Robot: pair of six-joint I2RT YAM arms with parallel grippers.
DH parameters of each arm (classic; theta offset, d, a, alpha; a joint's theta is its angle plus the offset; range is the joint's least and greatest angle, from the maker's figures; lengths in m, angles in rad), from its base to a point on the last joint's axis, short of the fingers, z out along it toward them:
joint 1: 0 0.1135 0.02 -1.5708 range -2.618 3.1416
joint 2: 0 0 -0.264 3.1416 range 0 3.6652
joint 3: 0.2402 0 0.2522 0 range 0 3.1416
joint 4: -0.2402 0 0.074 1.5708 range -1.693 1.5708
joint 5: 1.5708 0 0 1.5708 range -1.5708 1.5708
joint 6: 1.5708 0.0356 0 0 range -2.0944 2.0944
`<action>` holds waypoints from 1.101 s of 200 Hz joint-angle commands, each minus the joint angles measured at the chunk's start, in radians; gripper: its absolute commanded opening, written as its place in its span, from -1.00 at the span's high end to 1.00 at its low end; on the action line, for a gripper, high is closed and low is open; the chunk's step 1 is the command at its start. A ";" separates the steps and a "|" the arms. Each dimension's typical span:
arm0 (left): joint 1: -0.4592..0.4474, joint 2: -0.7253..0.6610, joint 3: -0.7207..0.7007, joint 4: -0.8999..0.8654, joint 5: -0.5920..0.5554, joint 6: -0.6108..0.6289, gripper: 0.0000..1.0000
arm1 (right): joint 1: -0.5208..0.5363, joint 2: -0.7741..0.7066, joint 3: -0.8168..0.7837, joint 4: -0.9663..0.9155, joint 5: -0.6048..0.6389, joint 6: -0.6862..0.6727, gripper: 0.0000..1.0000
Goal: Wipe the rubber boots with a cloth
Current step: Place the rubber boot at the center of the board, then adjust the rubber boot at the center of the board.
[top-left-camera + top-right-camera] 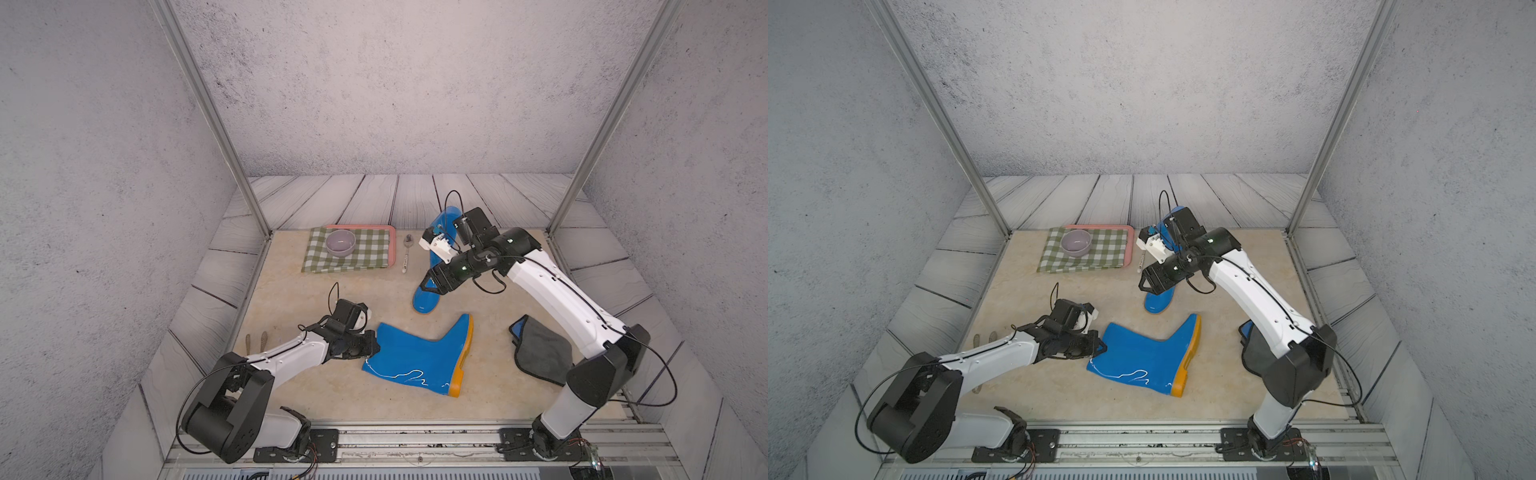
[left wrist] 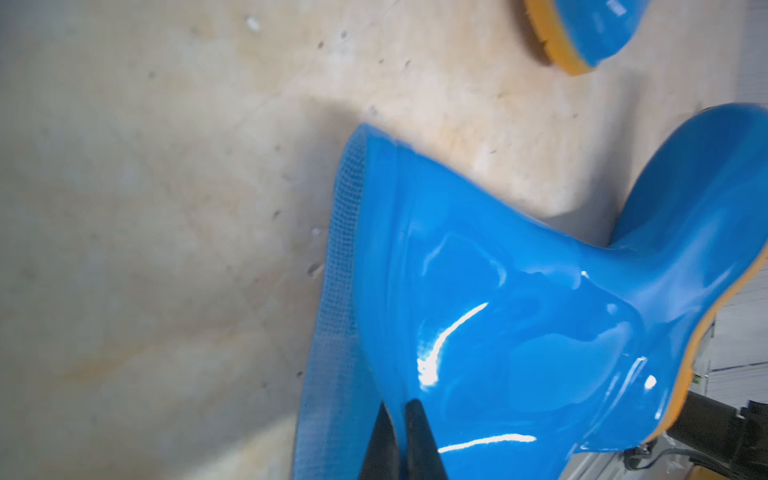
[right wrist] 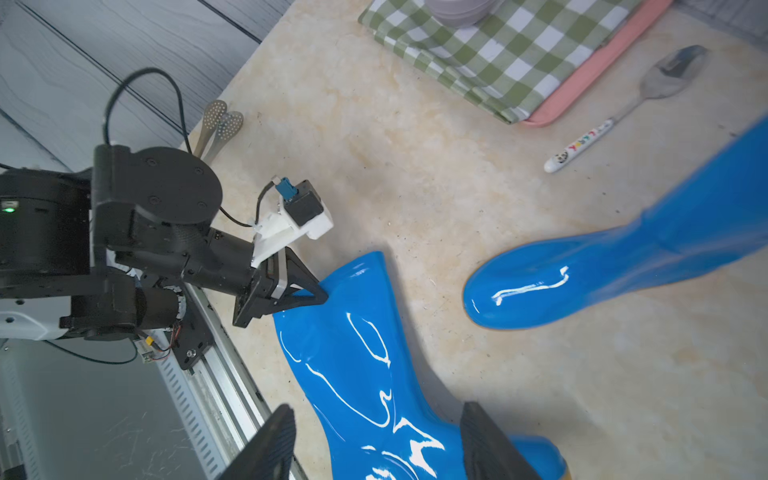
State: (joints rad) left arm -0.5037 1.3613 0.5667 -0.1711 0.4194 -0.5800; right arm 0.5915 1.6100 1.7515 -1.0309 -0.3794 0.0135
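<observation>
**Status:** early. By my reading, wiping has not begun.

**Landmark:** the lying boot (image 1: 415, 353), on its side on the desk (image 1: 332, 291). Its yellow sole is turned away from the left arm and its shaft mouth faces that arm.

- **Left tool** (image 2: 399, 407): pressed together on the rim of the lying boot's shaft mouth, pinching one wall of it.
- **Standing boot** (image 1: 424, 301): near the lying boot's toe on the back-wall side, and apart from it. It is sole down, with the shaft rising beneath the right arm's wrist.
- **Right tool** (image 3: 378, 407): spread, with nothing between its fingers. It hangs above the standing boot's foot.
- **Cloth** (image 1: 540, 353): dark grey with a blue corner showing. It lies on the desk past the lying boot's sole, well apart from it and partly hidden by the right arm. Neither tool touches it.

**Done:** one of the rubber boots is held by its rim.
**Left:** fetch the cloth, then wipe both boots.

**Note:** the white streaks on the lying boot are probably glare rather than dirt, but the gloss makes that hard to tell.
</observation>
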 commanded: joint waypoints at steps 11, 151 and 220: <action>0.013 -0.029 -0.053 0.038 -0.067 -0.042 1.00 | -0.043 -0.138 -0.173 0.064 0.149 0.131 -0.31; 0.036 -0.131 -0.191 0.122 -0.099 -0.117 1.00 | -0.147 -0.380 -0.874 0.570 0.005 0.601 -0.30; 0.036 -0.128 -0.203 0.144 -0.091 -0.115 1.00 | -0.111 -0.270 -0.954 0.725 0.053 0.721 -0.29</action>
State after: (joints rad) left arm -0.4778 1.2377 0.3813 -0.0330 0.3370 -0.6971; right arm 0.4618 1.3018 0.8043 -0.3763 -0.3485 0.6807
